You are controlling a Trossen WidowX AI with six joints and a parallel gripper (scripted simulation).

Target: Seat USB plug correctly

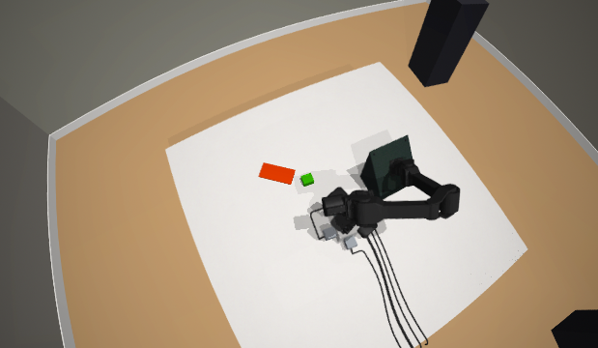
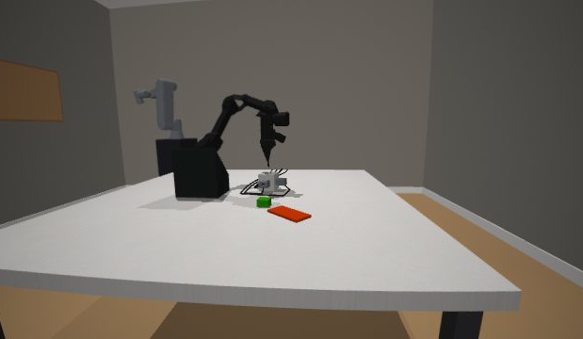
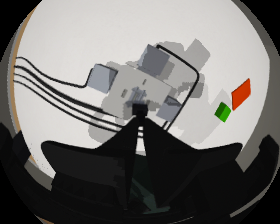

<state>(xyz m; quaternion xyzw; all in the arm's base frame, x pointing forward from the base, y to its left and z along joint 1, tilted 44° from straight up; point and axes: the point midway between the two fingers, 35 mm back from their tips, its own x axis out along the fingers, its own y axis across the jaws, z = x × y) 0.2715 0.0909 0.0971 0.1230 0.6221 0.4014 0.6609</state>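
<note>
The power cube (image 2: 273,181) (image 3: 122,80) is a pale block on the table; the arm mostly hides it in the top view. Its top shows a bluish-grey socket area (image 3: 137,95) just ahead of my fingertips in the wrist view. My gripper (image 2: 268,166) (image 3: 140,121) points straight down over the cube, its fingers almost together. It is shut on the USB plug, which is too small and too hidden by the dark fingertips to see clearly. The exterior view shows the fingertips a little above the cube's top. Which way round the plug faces cannot be told.
Grey plugs (image 1: 329,233) (image 1: 351,243) (image 3: 102,77) (image 3: 154,60) (image 3: 168,108) stick out of the cube's sides, with black cables trailing off. A green block (image 1: 306,179) (image 2: 264,202) (image 3: 222,112) and a flat red slab (image 1: 276,173) (image 2: 289,214) (image 3: 241,94) lie nearby on the table.
</note>
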